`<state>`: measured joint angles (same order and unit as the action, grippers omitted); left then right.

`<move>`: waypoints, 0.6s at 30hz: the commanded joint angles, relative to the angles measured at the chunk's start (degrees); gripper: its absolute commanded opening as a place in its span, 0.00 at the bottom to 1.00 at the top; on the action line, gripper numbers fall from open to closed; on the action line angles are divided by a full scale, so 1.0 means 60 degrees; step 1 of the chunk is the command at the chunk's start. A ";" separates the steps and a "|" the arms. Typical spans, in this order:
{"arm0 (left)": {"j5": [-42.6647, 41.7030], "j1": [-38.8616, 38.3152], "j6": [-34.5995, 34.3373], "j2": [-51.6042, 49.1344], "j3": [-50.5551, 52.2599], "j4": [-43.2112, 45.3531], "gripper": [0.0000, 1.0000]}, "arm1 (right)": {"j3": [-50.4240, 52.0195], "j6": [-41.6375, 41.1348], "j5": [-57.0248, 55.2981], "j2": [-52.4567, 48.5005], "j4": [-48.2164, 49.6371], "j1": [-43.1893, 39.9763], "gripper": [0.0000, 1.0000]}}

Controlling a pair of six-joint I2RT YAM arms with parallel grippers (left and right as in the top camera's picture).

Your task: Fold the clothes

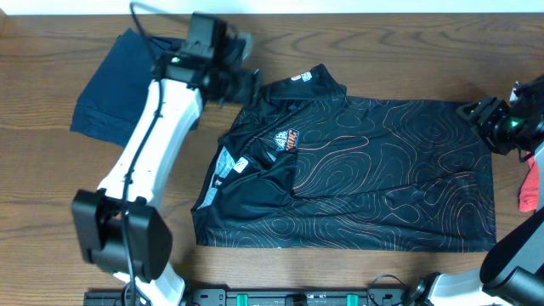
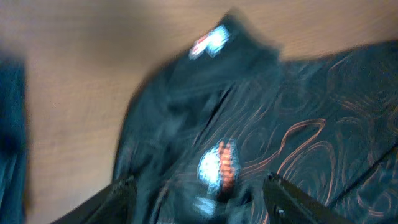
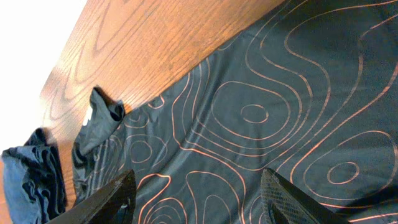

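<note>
- Left hand (image 1: 242, 85), seen from overhead, hangs just beside the collar (image 1: 319, 78) of the black jersey (image 1: 365, 170). The right hand (image 1: 478, 115) is at the far corner of the hem.
- From overhead, the jersey lies spread chest-up on the tabletop (image 1: 51, 212), with the collar toward the left arm and the hem toward the right.
- A navy garment (image 1: 106, 81) lies partly under the left arm, apart from the jersey, and a red garment (image 1: 531, 183) shows at the right edge.
- Left wrist view, blurred: the left hand (image 2: 199, 186) is released, its fingers (image 2: 118, 196) spread with nothing between them, above the chest logo (image 2: 217, 165).
- Right wrist view: the right hand (image 3: 198, 180) is released too — fingers (image 3: 115, 196) wide apart over the orange-lined cloth (image 3: 280, 93), gripping nothing. Whether they touch it I cannot tell.
- Same view: the navy garment (image 3: 31, 174) lies bunched beyond the collar (image 3: 99, 118).
</note>
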<state>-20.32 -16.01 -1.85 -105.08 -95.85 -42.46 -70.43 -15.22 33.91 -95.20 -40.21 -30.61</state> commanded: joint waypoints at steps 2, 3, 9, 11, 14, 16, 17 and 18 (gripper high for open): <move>-0.0189 -0.0342 0.0364 -0.1406 -0.0663 0.1144 0.71 | -0.0189 0.0193 0.0106 0.0007 -0.0222 0.0062 0.64; -0.0189 -0.0415 0.0379 -0.1694 -0.0787 0.1552 0.72 | -0.0189 0.0197 0.0098 0.0007 -0.0331 0.0062 0.64; -0.0189 -0.0962 0.0608 -0.3351 -0.0933 0.4473 0.76 | -0.0189 0.0197 0.0080 0.0007 -0.0994 0.0062 0.64; -0.0186 -0.1173 0.0885 -0.3883 -0.0933 0.5206 0.76 | -0.0189 0.0197 -0.0117 0.0007 -0.1246 0.0062 0.64; -0.0182 -0.1468 0.1104 -0.4539 -0.0933 0.6087 0.75 | -0.0189 0.0204 -0.0718 0.0007 -0.1745 0.0073 0.64; -0.0146 -0.1643 0.1279 -0.4892 -0.0933 0.6532 0.75 | -0.0189 0.0295 -0.1027 0.0007 -0.2029 0.0080 0.64; 0.0007 -0.1719 0.1275 -0.5013 -0.0933 0.6652 0.76 | -0.0186 0.0455 -0.1126 0.0007 -0.2164 0.0080 0.64; 0.0291 -0.1800 0.1286 -0.5144 -0.0933 0.6717 0.76 | -0.0186 0.0605 -0.1169 0.0007 -0.2273 0.0080 0.63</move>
<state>-20.78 -25.58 3.55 -134.26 -100.79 -3.11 -70.57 -14.33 29.82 -95.20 -52.77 -30.61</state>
